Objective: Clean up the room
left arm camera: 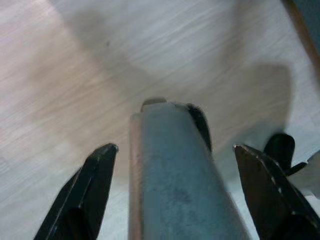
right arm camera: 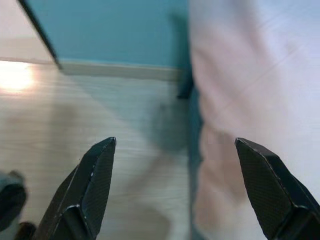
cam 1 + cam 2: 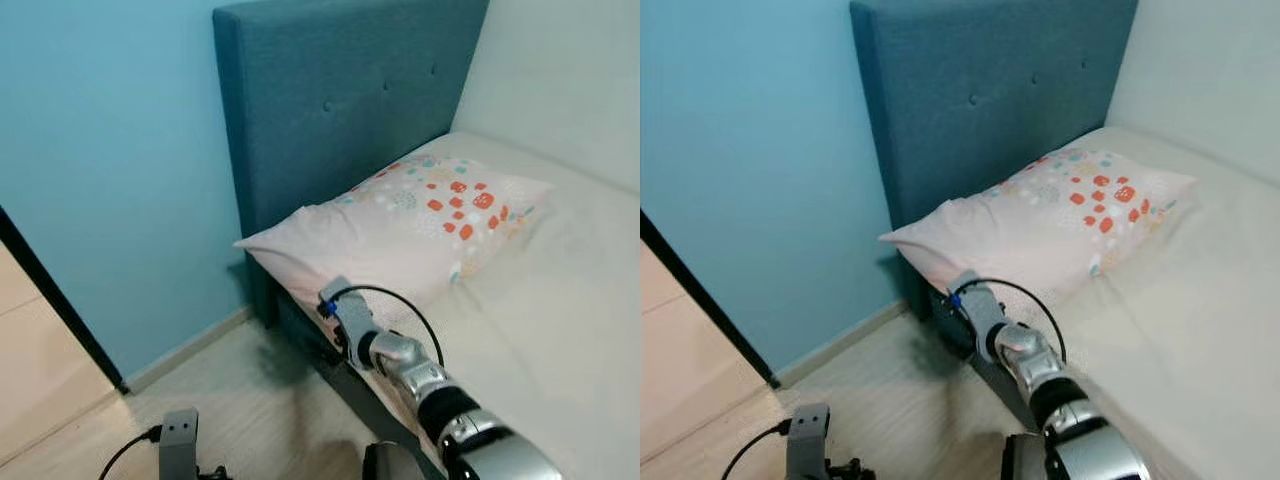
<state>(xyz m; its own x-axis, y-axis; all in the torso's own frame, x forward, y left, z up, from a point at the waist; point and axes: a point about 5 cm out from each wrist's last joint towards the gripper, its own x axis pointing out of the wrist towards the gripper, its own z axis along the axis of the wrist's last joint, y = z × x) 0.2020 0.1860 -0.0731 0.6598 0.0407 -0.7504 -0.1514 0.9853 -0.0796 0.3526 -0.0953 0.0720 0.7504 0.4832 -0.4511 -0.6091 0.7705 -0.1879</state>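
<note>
The pillow point(image 3: 420, 225) is seen lying at the bed point(image 3: 560, 320) head. Right gripper point(image 2: 175, 185) jaws are spread beside the bed edge; left gripper point(image 1: 175, 190) jaws, spread, are partly cut off.

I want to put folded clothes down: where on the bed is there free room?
The mattress is bare between the pillow and the near edge, rightward toward the white wall. It is crowded at the headboard, where the pillow lies, and at its corner by the right gripper.
</note>
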